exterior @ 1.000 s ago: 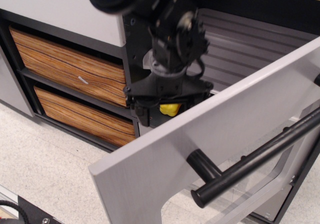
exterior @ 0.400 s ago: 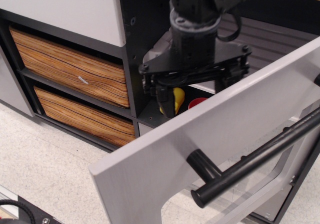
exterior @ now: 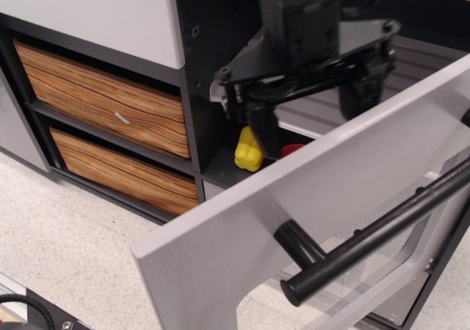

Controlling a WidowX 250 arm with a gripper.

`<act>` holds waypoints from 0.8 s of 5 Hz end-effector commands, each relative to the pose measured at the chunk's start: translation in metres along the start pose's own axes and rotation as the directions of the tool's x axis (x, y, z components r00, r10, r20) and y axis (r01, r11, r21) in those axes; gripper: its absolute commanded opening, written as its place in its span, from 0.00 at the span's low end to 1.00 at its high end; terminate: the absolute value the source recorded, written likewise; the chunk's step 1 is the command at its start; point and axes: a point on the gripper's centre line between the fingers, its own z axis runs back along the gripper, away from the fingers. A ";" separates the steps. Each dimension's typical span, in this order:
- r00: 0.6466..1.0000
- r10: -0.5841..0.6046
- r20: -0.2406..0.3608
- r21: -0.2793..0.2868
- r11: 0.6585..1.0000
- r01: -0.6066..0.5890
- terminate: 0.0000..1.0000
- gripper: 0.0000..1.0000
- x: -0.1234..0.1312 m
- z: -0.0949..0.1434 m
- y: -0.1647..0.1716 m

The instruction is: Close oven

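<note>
The oven (exterior: 345, 190) is filling the right half of the frame, and its large grey brushed-metal-look door (exterior: 242, 249) is hanging open, swung out toward the lower centre of the picture. A long black bar handle (exterior: 382, 231) is running diagonally across the door's outer face from lower centre toward the right edge, standing off on a short black post. Part of the door's clear window is showing at the lower right, below the handle. Behind the door, the dark interior is showing a ribbed grey rack (exterior: 411, 69) at the upper right. A yellow toy (exterior: 248, 151) and a small red object (exterior: 291, 151) are sitting on a dark shelf just behind the door's upper edge, near the centre. The black gripper (exterior: 312, 95) is hanging down from the top centre of the frame, above that edge and in front of the interior; its 2 fingers (exterior: 263, 128) are standing well apart with nothing between them. At the left, 2 wood-grain drawers (exterior: 103, 98) are stacked in a dark frame beneath a pale grey panel (exterior: 95, 10). A speckled light floor (exterior: 66, 249) is covering the lower left.
</note>
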 end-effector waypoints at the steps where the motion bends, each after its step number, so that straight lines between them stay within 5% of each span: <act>1: 0.998 0.058 -0.018 -0.056 0.997 -0.059 0.00 1.00 -0.013 0.048 -0.026; 2: 0.997 0.045 -0.063 -0.082 0.995 -0.050 0.00 1.00 -0.021 0.056 -0.036; 4: 0.989 0.065 -0.131 -0.023 0.997 -0.069 0.00 1.00 -0.048 0.048 -0.059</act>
